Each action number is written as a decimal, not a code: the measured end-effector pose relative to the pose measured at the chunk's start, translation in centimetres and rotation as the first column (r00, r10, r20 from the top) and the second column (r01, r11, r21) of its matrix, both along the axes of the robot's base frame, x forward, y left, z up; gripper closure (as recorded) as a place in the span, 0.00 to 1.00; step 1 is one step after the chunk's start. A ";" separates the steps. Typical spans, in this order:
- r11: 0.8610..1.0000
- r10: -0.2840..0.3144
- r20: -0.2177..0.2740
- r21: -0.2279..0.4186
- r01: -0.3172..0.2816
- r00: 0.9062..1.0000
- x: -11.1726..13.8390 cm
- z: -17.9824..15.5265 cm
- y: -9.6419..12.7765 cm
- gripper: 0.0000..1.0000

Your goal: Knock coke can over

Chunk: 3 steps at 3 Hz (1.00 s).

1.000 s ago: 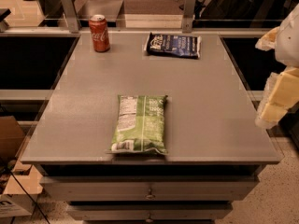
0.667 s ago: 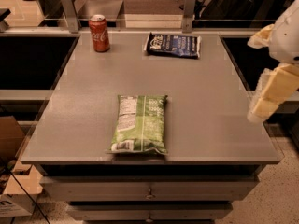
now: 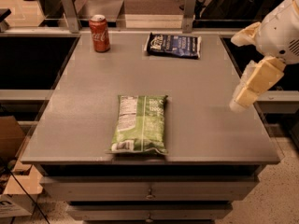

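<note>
The red coke can point(image 3: 99, 33) stands upright at the far left corner of the grey table point(image 3: 196, 106). My gripper point(image 3: 244, 93) hangs from the white arm at the right, over the table's right edge and well above the surface. It is far from the can, across the table's whole width, and holds nothing that I can see.
A green chip bag point(image 3: 139, 123) lies flat near the table's front middle. A dark blue chip bag point(image 3: 173, 45) lies at the back, right of the can. Metal posts and a rail point(image 3: 188, 5) stand behind the table. A cardboard box point(image 3: 11, 190) sits on the floor at the left.
The arm has moved left, bringing the gripper from beyond the table's right edge to over it. The can and both bags have not moved.
</note>
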State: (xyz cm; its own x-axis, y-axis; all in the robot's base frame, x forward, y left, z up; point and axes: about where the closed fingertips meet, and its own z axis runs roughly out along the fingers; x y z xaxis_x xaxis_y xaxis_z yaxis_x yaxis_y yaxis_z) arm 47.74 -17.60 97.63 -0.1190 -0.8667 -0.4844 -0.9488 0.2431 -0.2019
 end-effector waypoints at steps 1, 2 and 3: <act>0.999 -0.011 0.005 0.050 0.010 1.000 0.6 -1.1 0.1 0.00; 0.977 0.019 0.069 0.211 -0.033 0.997 2.8 -0.4 4.0 0.00; 0.938 0.032 0.183 0.335 -0.092 0.983 6.3 1.9 8.6 0.00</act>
